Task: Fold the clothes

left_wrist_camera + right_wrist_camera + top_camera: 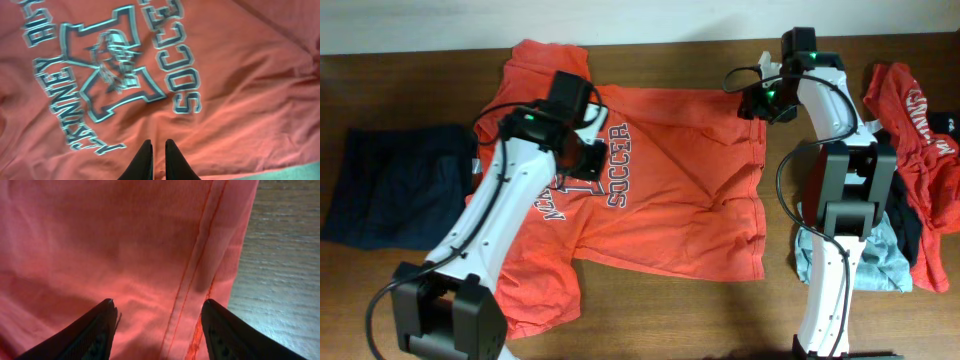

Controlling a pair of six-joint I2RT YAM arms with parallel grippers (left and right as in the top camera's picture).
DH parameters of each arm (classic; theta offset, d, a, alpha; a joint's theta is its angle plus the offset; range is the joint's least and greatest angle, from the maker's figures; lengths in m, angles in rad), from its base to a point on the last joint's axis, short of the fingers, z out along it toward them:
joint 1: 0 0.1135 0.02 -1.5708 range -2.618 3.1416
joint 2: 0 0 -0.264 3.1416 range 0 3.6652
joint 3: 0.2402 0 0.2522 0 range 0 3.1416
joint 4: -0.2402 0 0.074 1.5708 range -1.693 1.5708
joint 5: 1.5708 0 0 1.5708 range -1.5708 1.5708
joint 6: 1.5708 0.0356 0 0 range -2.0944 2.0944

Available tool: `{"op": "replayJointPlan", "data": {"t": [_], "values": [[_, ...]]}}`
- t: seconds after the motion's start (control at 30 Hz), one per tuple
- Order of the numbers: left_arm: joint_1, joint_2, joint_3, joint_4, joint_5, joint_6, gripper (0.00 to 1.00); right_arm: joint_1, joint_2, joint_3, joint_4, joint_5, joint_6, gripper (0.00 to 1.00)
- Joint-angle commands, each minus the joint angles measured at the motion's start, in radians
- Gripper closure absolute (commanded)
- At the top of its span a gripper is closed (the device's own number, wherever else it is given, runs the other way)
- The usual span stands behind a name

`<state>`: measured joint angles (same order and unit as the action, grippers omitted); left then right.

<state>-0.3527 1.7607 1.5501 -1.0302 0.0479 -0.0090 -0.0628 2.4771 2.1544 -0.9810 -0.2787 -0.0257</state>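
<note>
A dark wooden table [660,315] meets a pale strip [620,18] along its far edge.

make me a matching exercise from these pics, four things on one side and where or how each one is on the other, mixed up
Things:
1. orange shirt
2. navy garment
3. right gripper
4. clothes pile

Place or state:
A. lying at the far left
B. open, just above orange cloth
C. spread flat in the middle
D. heaped at the far right

Pairs: 1-C, 2-A, 3-B, 4-D
</note>
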Motion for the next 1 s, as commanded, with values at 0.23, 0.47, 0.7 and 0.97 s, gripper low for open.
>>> {"op": "replayJointPlan", "data": {"t": [0.23, 0.47, 0.7, 0.97], "values": [[-0.161, 0.153, -0.049, 0.054, -0.011, 0.048, 0.91, -0.011, 0.029, -0.003, 0.117, -0.002, 0.054, 0.43], [-0.229, 0.266, -0.049, 0.060, -0.011, 0.071, 0.90, -0.022, 0.039, -0.003, 0.178, 0.001, 0.061, 0.43], [-0.247, 0.300, -0.049, 0.071, -0.011, 0.071, 0.90, -0.050, 0.043, -0.003, 0.188, 0.050, 0.061, 0.42], [-0.247, 0.300, -0.049, 0.087, -0.011, 0.071, 0.90, -0.042, 0.070, -0.003, 0.196, 0.011, 0.061, 0.48]]}}
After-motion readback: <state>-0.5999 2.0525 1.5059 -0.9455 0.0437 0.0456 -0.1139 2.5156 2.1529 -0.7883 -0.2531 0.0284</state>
